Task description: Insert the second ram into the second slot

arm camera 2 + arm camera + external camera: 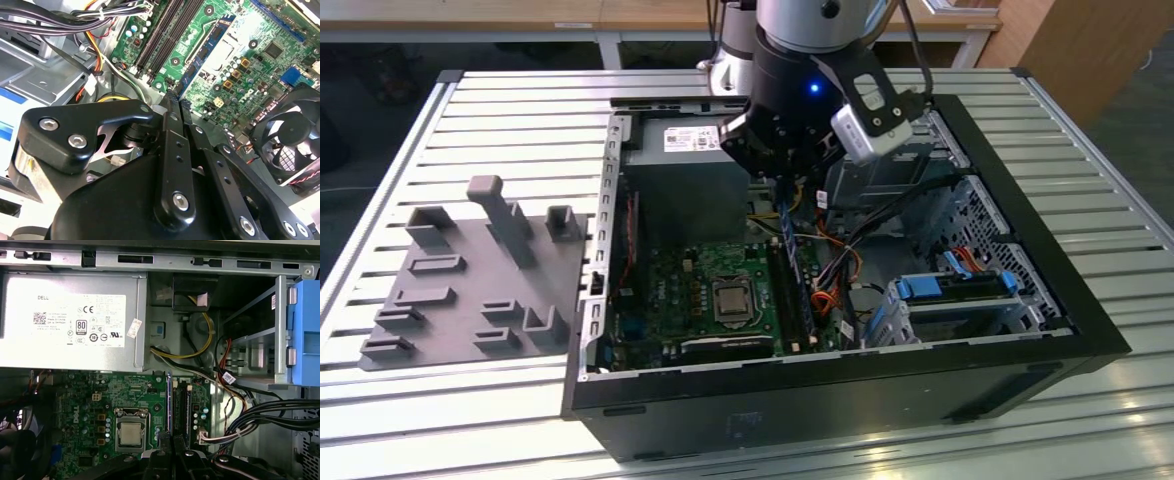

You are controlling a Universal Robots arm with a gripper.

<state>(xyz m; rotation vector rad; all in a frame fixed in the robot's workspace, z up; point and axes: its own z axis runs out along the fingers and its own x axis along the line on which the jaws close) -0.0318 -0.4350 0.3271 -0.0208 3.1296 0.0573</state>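
Hanging in the exterior view over the black computer case [854,372] on the ribbed desk [520,100], the pincer [781,178] clamps the second ram [783,215] upright, edge down for insertion. In the second wrist view its thin blue length juts over the green motherboard [245,35]. In the first wrist view it apparently stands above the dark slots [181,405]

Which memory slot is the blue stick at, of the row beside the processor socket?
The one nearest the processor socket. The blue stick, pinched in the gripper, runs along that side; the dark slots beyond it look empty.
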